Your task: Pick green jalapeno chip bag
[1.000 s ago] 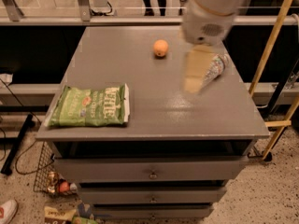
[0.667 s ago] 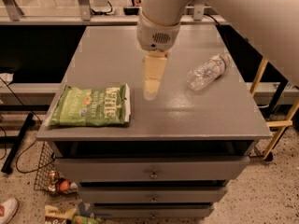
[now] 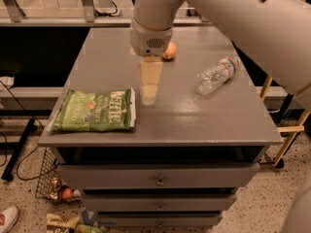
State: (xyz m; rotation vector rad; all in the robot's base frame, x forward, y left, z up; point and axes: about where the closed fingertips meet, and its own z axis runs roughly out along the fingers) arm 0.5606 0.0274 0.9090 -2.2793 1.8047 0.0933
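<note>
The green jalapeno chip bag [image 3: 95, 110] lies flat at the front left of the grey cabinet top [image 3: 194, 115], white lettering up and its white end strip toward the right. My gripper [image 3: 149, 97] hangs from the white arm above the middle of the top, just right of the bag's right end and not touching it. It points down at the surface.
A clear plastic water bottle [image 3: 216, 74] lies on its side at the right. A small orange fruit [image 3: 169, 51] sits at the back, partly behind the wrist. The cabinet has drawers below [image 3: 158, 178]. A wire basket and clutter [image 3: 56, 188] sit on the floor at the left.
My arm has swung left from over the bottle to the middle of the top, ending close beside the bag's right end. The bag, bottle and fruit have not moved.
</note>
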